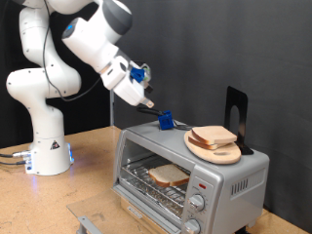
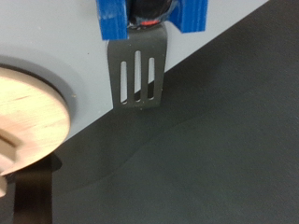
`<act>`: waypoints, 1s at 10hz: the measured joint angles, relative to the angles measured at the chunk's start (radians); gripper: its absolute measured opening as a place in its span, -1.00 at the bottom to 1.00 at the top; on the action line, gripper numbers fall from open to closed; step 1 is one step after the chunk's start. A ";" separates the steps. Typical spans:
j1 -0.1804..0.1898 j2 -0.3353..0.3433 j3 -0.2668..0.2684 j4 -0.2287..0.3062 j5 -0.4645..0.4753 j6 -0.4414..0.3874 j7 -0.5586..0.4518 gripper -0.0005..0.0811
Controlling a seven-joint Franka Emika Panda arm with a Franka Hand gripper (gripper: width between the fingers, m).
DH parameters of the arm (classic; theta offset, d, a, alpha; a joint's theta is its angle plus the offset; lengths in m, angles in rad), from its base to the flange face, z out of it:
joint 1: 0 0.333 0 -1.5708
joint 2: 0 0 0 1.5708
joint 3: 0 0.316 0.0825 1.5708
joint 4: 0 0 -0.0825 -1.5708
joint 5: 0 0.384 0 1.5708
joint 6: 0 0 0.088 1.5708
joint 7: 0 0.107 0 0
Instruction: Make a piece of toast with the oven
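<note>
The silver oven (image 1: 185, 174) stands on the wooden table at the exterior view's right. Its door looks folded down. One pale slice of toast (image 1: 168, 175) lies on the wire rack inside. Two more slices lie on a round wooden board (image 1: 226, 153) on top of the oven. My gripper (image 1: 140, 75) hangs in the air above the oven's top, to the exterior view's left of the board. It is open above a slotted metal spatula (image 1: 148, 97). In the wrist view the spatula (image 2: 140, 79) lies on the oven's grey top (image 2: 56, 47), beside the board (image 2: 28, 131).
A small blue object (image 1: 166, 122) sits on the oven's top near the spatula's handle. A black stand (image 1: 236, 109) rises behind the board. The robot base (image 1: 47, 146) is at the exterior view's left. The grey handle of the oven's open door shows at the front.
</note>
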 joint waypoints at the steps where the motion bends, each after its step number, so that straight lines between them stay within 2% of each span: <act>1: -0.008 -0.025 -0.049 -0.014 -0.010 -0.046 -0.013 0.97; 3: -0.039 -0.071 -0.121 -0.039 -0.036 -0.083 -0.020 0.97; 6: -0.125 -0.118 -0.193 -0.055 -0.208 -0.165 0.005 0.97; 7: -0.151 -0.125 -0.221 -0.055 -0.237 -0.194 0.005 0.97; 8: -0.167 -0.129 -0.250 -0.055 -0.252 -0.226 0.004 0.97; 9: -0.166 -0.129 -0.244 -0.055 -0.252 -0.224 0.004 0.97; 10: -0.168 -0.118 -0.254 -0.047 -0.299 -0.314 0.065 0.97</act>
